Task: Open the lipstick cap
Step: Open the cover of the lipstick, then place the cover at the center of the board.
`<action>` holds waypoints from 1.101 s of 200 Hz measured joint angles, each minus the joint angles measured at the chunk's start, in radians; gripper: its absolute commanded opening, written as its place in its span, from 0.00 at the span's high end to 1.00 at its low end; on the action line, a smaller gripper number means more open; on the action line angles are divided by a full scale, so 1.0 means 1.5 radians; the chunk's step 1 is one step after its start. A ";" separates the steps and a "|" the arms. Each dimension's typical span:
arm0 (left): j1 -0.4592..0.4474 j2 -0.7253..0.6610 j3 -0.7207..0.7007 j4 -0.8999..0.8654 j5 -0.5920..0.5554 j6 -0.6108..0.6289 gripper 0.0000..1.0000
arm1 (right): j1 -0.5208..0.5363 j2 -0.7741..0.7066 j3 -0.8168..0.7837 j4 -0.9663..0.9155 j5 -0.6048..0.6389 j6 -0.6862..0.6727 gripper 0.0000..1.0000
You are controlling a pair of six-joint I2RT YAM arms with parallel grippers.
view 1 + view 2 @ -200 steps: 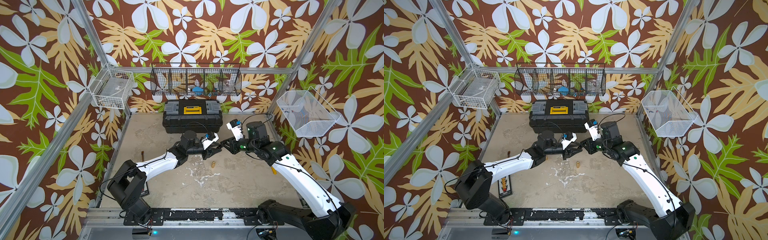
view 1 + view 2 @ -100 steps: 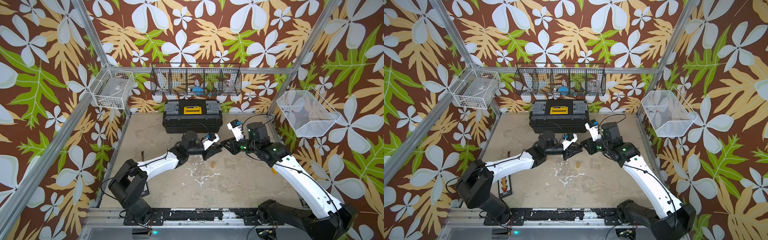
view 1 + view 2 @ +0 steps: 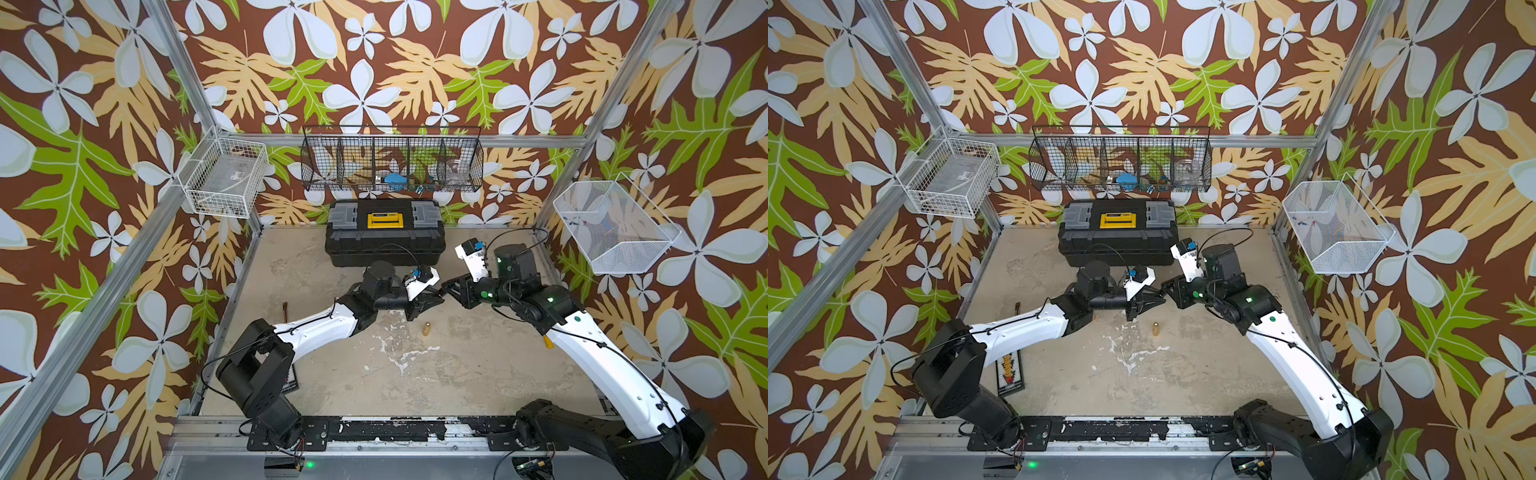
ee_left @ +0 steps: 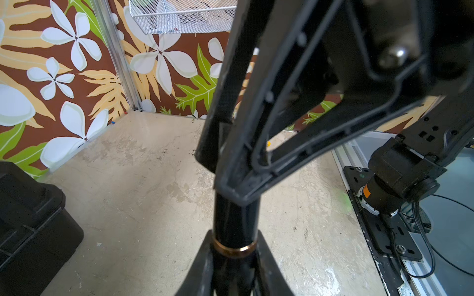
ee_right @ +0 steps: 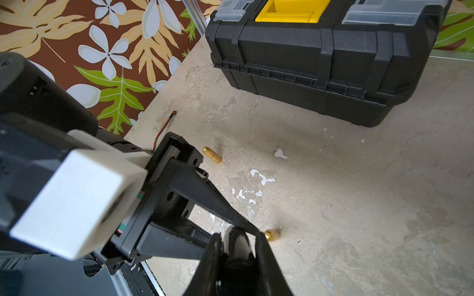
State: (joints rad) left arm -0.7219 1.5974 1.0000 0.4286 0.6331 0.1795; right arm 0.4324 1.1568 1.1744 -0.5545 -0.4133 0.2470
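Observation:
A glossy black lipstick (image 4: 234, 225) with a gold ring (image 4: 234, 249) hangs above the table's middle, held at both ends. My left gripper (image 4: 234, 234) is shut on the end with the ring. My right gripper (image 5: 237, 235) is shut on the other end of the lipstick (image 5: 236, 238). Which end is the cap I cannot tell. In both top views the two grippers meet tip to tip, the left gripper (image 3: 436, 297) against the right gripper (image 3: 448, 287), and they hide the lipstick between them.
A black toolbox (image 3: 384, 237) with a yellow handle stands at the back. Two small gold capsule-shaped pieces (image 5: 272, 234) (image 5: 211, 154) sit on the table below the grippers. A thin tool (image 3: 285, 309) lies at the left edge. Wire baskets (image 3: 226, 178) hang on the walls.
My left gripper's jaws have closed on the lipstick. Both arms have stayed almost where they were, and the right gripper kept its hold.

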 measured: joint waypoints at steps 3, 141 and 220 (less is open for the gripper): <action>0.000 -0.001 0.000 0.000 0.000 0.002 0.86 | 0.000 -0.001 0.000 0.000 0.001 0.001 0.77; 0.000 -0.028 -0.031 -0.020 -0.055 0.024 0.88 | -0.001 -0.047 0.057 -0.010 0.107 0.005 0.78; 0.000 -0.058 -0.079 0.050 -0.088 -0.018 0.88 | -0.065 -0.030 -0.068 0.047 0.196 0.009 0.78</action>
State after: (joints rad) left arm -0.7216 1.5097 0.8814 0.5030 0.5011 0.1524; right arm 0.3344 1.1126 1.0718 -0.4843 -0.1196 0.2600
